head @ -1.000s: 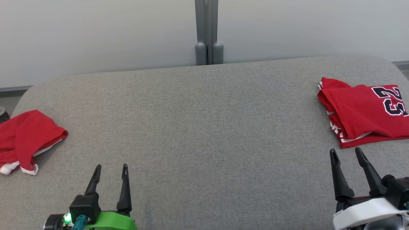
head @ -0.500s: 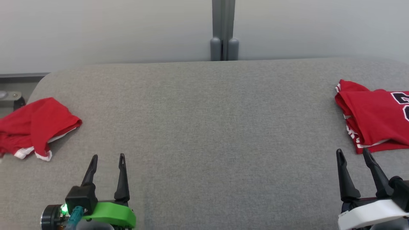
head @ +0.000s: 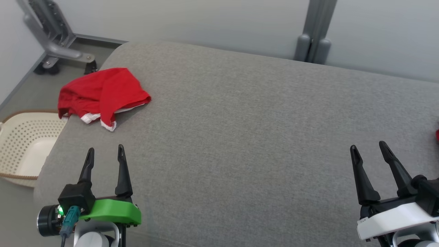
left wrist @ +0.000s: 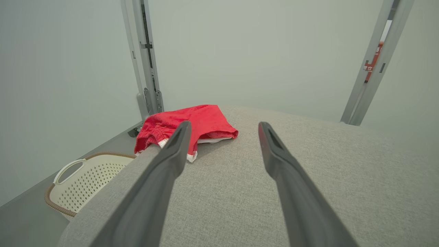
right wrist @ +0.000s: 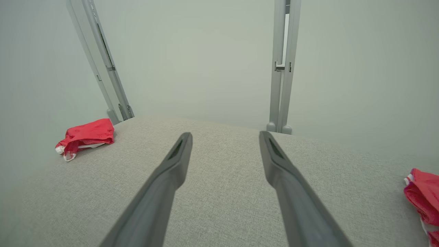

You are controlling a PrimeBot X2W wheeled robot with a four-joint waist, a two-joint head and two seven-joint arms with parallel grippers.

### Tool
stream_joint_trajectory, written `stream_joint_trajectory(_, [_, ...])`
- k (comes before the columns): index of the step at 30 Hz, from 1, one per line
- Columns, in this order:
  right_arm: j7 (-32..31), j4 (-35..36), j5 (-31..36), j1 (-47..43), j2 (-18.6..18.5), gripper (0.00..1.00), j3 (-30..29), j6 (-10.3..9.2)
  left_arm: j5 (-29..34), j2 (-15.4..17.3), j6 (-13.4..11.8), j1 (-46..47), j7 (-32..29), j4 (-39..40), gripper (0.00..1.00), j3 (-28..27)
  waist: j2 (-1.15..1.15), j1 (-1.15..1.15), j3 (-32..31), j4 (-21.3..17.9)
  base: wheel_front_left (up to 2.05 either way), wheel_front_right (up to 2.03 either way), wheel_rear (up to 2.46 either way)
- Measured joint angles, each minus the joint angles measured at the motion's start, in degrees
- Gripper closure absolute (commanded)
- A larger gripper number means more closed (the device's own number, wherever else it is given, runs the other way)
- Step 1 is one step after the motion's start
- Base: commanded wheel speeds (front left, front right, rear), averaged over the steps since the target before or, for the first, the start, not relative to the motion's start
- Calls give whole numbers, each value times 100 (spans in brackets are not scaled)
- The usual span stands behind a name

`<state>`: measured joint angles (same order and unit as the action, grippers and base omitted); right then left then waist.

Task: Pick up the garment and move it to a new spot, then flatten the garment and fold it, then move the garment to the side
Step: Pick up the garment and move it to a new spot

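Note:
A crumpled red garment [head: 101, 93] with white trim lies at the far left corner of the grey padded table [head: 240, 137]. The left wrist view shows that garment [left wrist: 202, 121] ahead and slightly left of my fingers; in the right wrist view it [right wrist: 87, 135] sits far off to the left. My left gripper [head: 105, 153] hovers open and empty over the table's near left, a short way short of the garment. My right gripper [head: 369, 150] stands open and empty at the near right.
A folded red garment [right wrist: 421, 195] lies at the table's right edge, a sliver of it [head: 437, 135] showing in the head view. A cream perforated basket [head: 24, 147] stands on the floor left of the table. Grey frame posts [head: 313, 37] rise behind.
The head camera has turned left, so the crumpled garment now sits further right and the folded one has slid almost out of frame. Both grippers keep their open pose.

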<state>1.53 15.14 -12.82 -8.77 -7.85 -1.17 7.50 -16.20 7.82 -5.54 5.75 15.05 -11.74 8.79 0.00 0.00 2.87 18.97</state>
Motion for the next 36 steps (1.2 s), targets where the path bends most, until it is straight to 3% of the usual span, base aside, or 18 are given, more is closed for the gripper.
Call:
stream_joint_trajectory(7, [-189, 253, 54, 180, -91, 0, 26, 0, 70, -164, 100, 201, 1, -44, 0, -246, 0, 0, 249, 486, 0, 0, 0])
stream_joint_trajectory(14, [-566, 778, 111, 603, -425, 0, -42, 0, -37, -341, 337, 1355, 8, -538, 0, -371, 0, 0, 828, 657, 0, 0, 0])
stream_joint_trajectory(23, [-783, 1202, 135, 1028, -694, 0, -183, 0, -309, -224, 813, 3276, 8, -2916, 0, -626, 0, 0, 1965, 530, 0, 0, 0])
stream_joint_trajectory(28, [-739, 1200, 134, 1177, -723, 0, -223, 0, -535, -15, 937, 3975, 8, -4254, 0, -860, 0, 0, 2581, 276, 0, 0, 0])
stream_joint_trajectory(32, [-666, 1125, 133, 1249, -722, 0, -243, 0, -691, 136, 1011, 4291, 8, -4879, 0, -1036, 0, 1, 2909, 2, 0, 0, 0])
stream_joint_trajectory(34, [-627, 1101, 133, 1271, -721, 0, -245, 0, -699, 232, 1015, 4359, 7, -4953, 100, -1112, 0, 1, 3004, -136, 0, 0, 0])
stream_joint_trajectory(36, [-542, 1060, 135, 1294, -717, 0, -236, 0, -695, 366, 982, 4365, 8, -4814, 100, -1252, 0, 1, 3078, -281, 0, 0, 0])
